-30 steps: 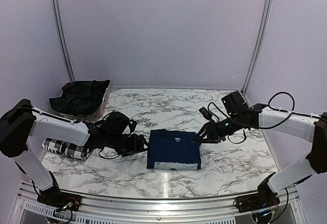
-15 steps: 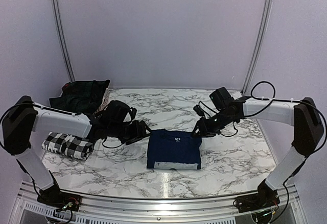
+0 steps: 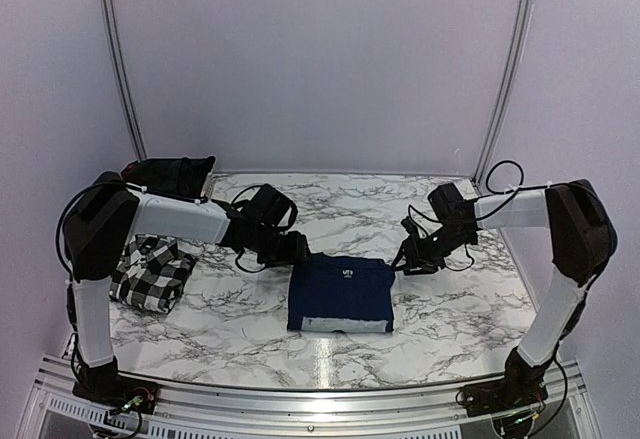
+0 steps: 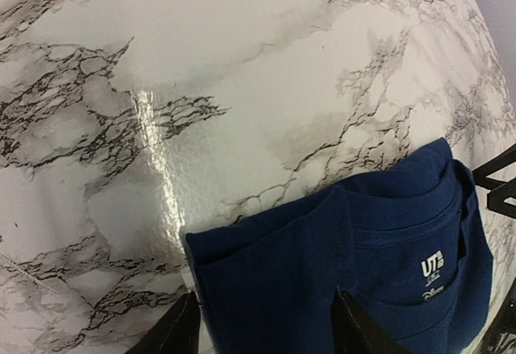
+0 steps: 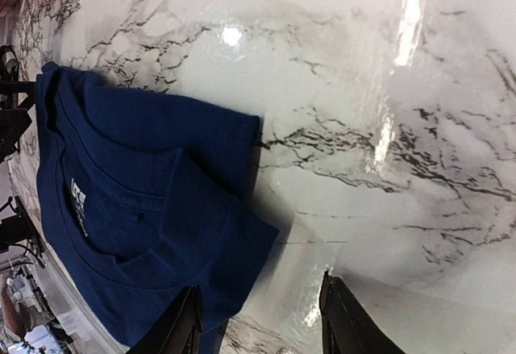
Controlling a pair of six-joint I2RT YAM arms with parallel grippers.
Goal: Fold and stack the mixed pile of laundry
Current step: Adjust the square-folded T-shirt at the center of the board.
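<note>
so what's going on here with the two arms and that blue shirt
Both arms are at the folded navy T-shirt. The left gripper sits at its far left corner and the right gripper at its far right corner, both open, neither gripping it. A check shirt lies at the left, and a dark plaid garment sits at the back left.

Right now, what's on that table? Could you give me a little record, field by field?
Surface: marble-pattern table
Centre: navy blue T-shirt, folded into a rectangle, label showing
Left side: black-and-white check shirt, bundled
Back left corner: dark green plaid garment, in a heap
Left end effector: open, at the T-shirt's far left corner
Right end effector: open, at its far right corner
Stack: none yet; the three garments lie apart
</note>
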